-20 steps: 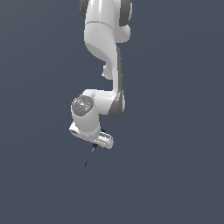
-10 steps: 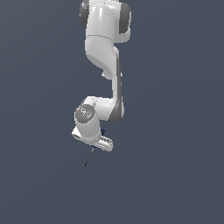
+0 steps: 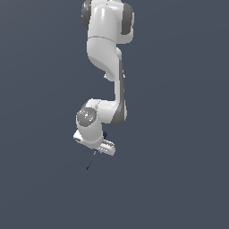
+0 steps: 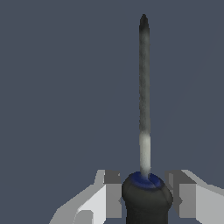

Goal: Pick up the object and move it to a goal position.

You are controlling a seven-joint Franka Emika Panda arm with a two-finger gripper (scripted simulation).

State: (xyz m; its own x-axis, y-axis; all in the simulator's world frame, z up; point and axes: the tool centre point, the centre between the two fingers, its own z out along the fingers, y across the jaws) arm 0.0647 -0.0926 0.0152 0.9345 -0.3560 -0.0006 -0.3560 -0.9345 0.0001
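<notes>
- Arm [image 3: 107, 49]: glossy white shell, smooth like hard plastic, darker grey matt bands at the joints.
- Hand [image 4: 146, 197]: fingers [image 4: 107, 197] flat matt light grey, smooth faces.
- Screwdriver [image 4: 144, 131]: handle matt black, rubbery look; blue collar with slight sheen; shaft thin dull metal, paler near the handle, dark toward the tip.
- Backdrop: even matt slate grey.

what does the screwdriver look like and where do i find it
Follow the white arm down to its gripper, whose two grey fingers flank a screwdriver by its black handle. It is the only dark, thin thing there: a blue-ringed handle with a slim metal shaft poking out past the fingers.
</notes>
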